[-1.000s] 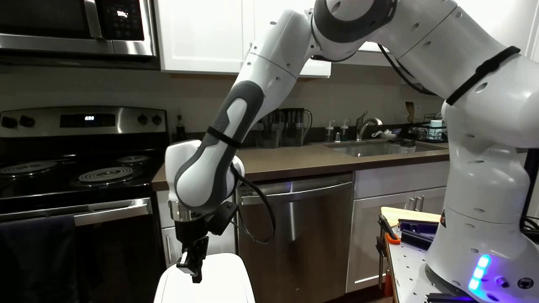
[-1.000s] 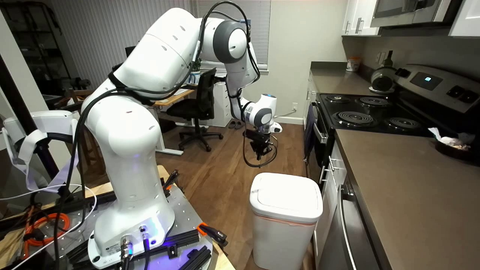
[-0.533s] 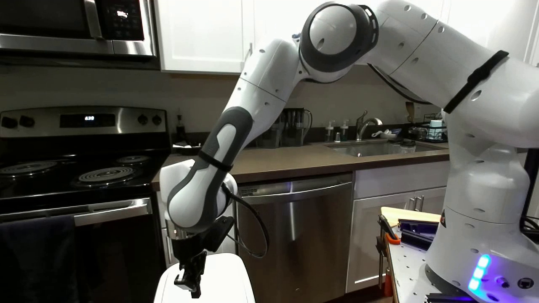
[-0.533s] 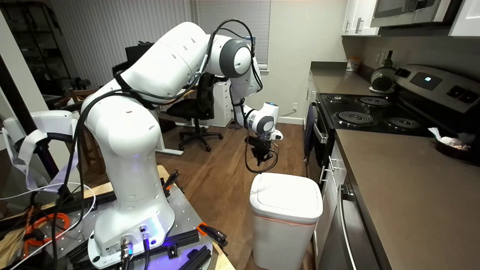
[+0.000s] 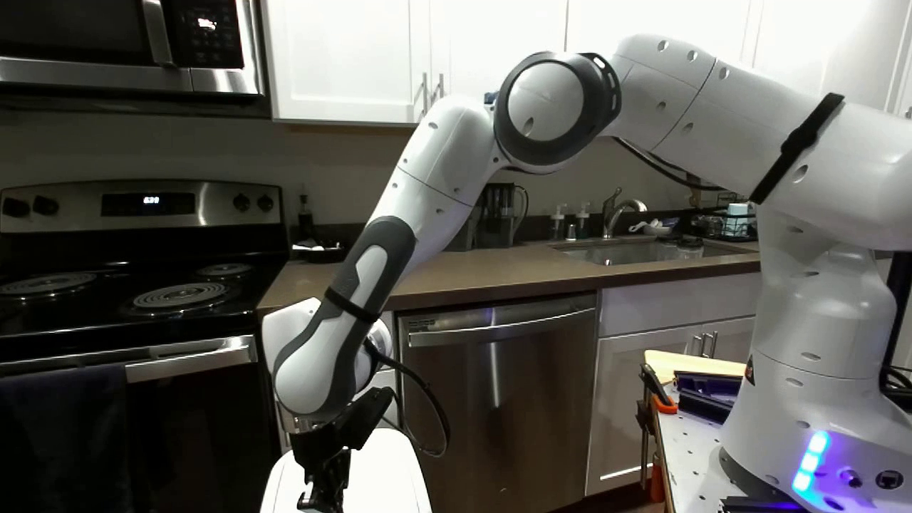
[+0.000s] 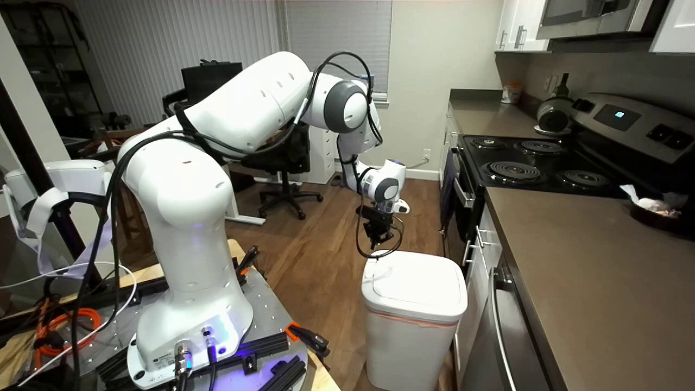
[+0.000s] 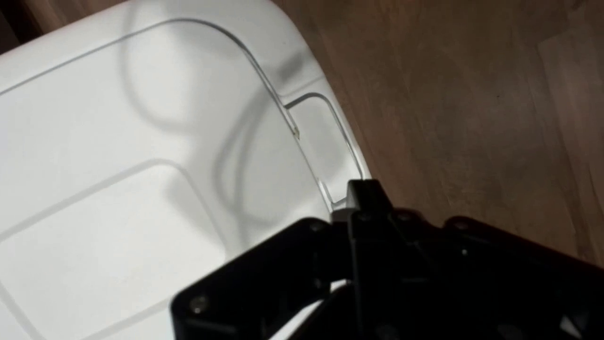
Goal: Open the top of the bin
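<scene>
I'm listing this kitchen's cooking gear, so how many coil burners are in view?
4 on the stovetop, in an exterior view: front near burner, front far burner, rear near burner and rear far burner; rear means nearest the control panel. None looks hidden.

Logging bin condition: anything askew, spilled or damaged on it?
Minor: in the wrist view, a yellowish speck on the lid by its small edge panel, off-color against white; dirt or damage, can't tell. An exterior view shows a pinkish strip under the lid, maybe liner. Lid looks flat; no spill visible.
</scene>
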